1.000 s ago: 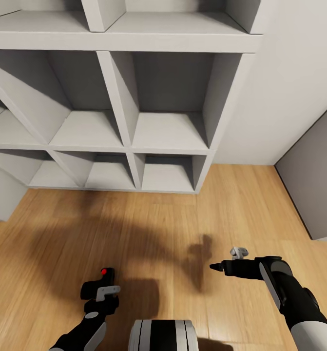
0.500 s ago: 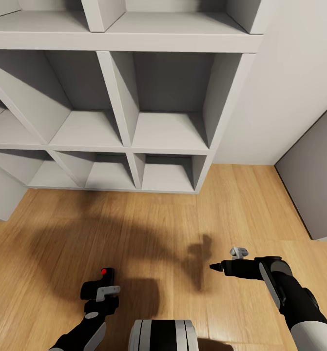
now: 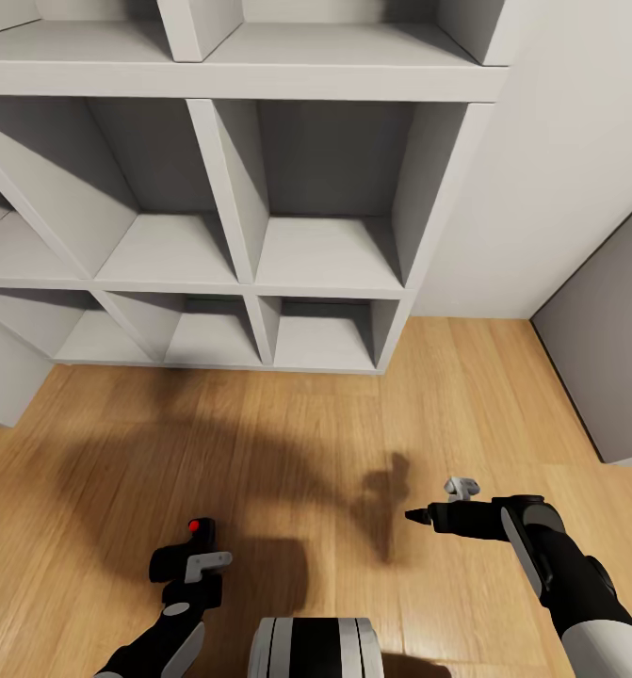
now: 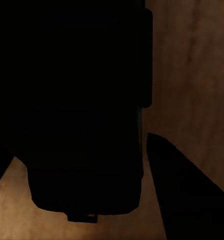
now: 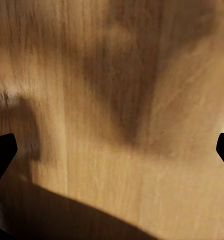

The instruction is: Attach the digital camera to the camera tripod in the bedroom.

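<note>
Digital camera (image 3: 191, 546), small black boxy body w/ bright red dot, sat low-left in head view, clamped in left gripper (image 3: 189, 565) over light wood plank floor (image 3: 287, 443); left wrist view was mostly its dark bulk (image 4: 81, 110) close up. Tripod wasn't visible, so which way it lay from camera can't be told; left arm was carrying. White cube shelves (image 3: 250, 254) stood ahead, blocking fwd travel. Right gripper (image 3: 438, 504) hung w/ fingers spread wide, empty, above bare floor (image 5: 112, 100). Grey panel (image 3: 607, 330) far right.
</note>
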Robot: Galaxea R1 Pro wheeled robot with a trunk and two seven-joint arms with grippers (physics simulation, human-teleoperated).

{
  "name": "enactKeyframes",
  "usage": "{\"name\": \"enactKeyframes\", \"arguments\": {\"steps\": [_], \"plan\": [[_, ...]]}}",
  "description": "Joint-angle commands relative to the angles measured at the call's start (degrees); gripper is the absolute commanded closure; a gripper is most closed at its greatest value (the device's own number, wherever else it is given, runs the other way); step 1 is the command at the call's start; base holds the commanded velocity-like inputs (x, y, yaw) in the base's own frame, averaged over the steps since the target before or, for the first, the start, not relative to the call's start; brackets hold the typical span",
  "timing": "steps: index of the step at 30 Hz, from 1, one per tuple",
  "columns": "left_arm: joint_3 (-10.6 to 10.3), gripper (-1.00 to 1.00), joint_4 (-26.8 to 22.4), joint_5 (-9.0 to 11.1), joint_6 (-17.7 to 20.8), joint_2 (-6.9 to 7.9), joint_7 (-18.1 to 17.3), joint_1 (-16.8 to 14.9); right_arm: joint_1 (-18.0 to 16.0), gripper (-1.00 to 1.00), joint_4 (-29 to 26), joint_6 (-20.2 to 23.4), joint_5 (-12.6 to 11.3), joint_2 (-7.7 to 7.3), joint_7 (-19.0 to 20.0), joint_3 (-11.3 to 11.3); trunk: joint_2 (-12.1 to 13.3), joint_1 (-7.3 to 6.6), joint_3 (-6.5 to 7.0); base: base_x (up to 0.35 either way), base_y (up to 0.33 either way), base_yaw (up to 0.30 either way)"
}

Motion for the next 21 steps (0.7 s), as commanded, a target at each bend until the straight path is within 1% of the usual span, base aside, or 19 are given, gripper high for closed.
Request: {"name": "enactKeyframes", "arguments": {"steps": [1, 4, 7, 9, 11, 12, 14, 15, 16, 18, 21], "plan": [[-0.5, 1.00, -0.1, 0.4, -0.1, 0.06, 0.4, 0.0, 0.0, -1.00, 0.0, 0.3, 0.1, 0.01, 0.3, -0.1, 0.0, -0.01, -0.03, 0.000, 0.000, 0.000], [-0.5, 1.00, -0.1, 0.4, -0.1, 0.09, 0.4, 0.0, 0.0, -1.00, 0.0, 0.3, 0.1, 0.01, 0.3, -0.1, 0.0, -0.01, -0.03, 0.000, 0.000, 0.000], [-0.5, 1.00, -1.2, 0.3, -0.1, 0.03, 0.7, 0.0, 0.0, -1.00, 0.0, 0.3, 0.1, 0.01, 0.3, -0.1, 0.0, -0.01, -0.03, 0.000, 0.000, 0.000], [-0.4, 1.00, -2.6, 0.1, 0.0, -0.02, 1.1, 0.0, 0.0, -1.00, 0.0, 0.3, 0.1, 0.01, 0.3, -0.1, 0.0, -0.01, -0.03, 0.000, 0.000, 0.000], [-0.3, 1.00, -5.9, 0.0, 0.6, -0.05, 1.3, 0.0, 0.0, -1.00, 0.0, 0.3, 0.1, 0.01, 0.3, -0.1, 0.0, -0.01, -0.03, 0.000, 0.000, 0.000], [-0.4, 1.00, -17.2, 0.3, 4.5, -0.02, 1.5, 0.0, 0.0, -1.00, 0.0, 0.3, 0.1, -0.05, 0.3, -0.2, 0.0, -0.01, -0.03, 0.000, 0.000, 0.000], [-0.5, 1.00, -20.8, 0.4, 7.6, -0.01, 1.5, 0.0, 0.0, -1.00, 0.0, 0.3, 0.1, -0.06, 0.3, -0.2, 0.0, -0.01, -0.03, 0.000, 0.000, 0.000], [-0.5, 1.00, -24.1, 0.5, 11.4, -0.02, 1.4, 0.0, 0.0, -1.00, 0.0, 0.3, 0.1, -0.06, 0.3, -0.2, 0.0, -0.01, -0.03, 0.000, 0.000, 0.000], [-0.6, 1.00, -43.1, 1.3, 30.0, -5.47, 1.4, 0.0, 0.0, -1.00, 0.0, 0.5, 0.3, -0.07, 0.5, -0.2, 0.0, -0.01, -0.03, 0.000, 0.000, 0.000], [-0.7, 1.00, -43.6, 1.3, 30.6, -6.32, 1.4, 0.0, 0.0, -1.00, 0.0, 0.5, 0.3, -0.07, 0.5, -0.2, 0.0, -0.01, -0.03, 0.000, 0.000, 0.000], [-0.7, 1.00, -44.1, 1.4, 31.0, -7.01, 1.4, 0.0, 0.0, -1.00, 0.0, 0.5, 0.3, -0.07, 0.5, -0.2, 0.0, -0.01, -0.03, 0.000, 0.000, 0.000]]}}
